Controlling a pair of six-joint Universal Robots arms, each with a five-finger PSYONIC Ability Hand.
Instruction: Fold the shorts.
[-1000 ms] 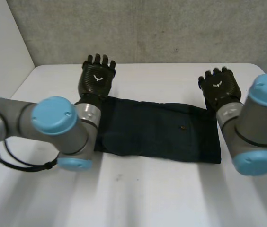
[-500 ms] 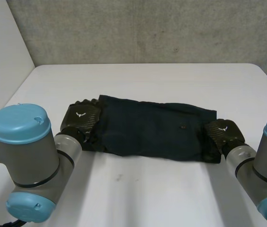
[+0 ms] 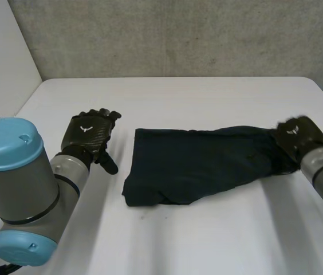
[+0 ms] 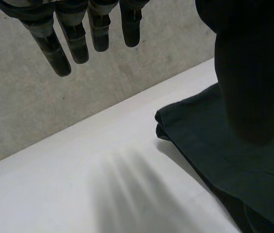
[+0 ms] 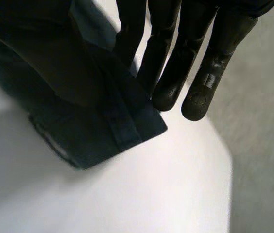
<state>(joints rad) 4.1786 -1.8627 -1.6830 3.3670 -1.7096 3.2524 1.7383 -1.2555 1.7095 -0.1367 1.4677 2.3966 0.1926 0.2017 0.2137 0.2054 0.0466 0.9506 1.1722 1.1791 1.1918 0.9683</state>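
While the right hand (image 3: 296,137) pinches the right end of the shorts (image 3: 196,163), the left hand (image 3: 90,133) hangs open, empty, beside their left end.

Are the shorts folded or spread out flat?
Folded, untidily: the shorts lie doubled in layers on the table, bunched at the end nearest the right hand.

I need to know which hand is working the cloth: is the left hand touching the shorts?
Apart. The head view shows a strip of bare table between the left hand and the shorts.
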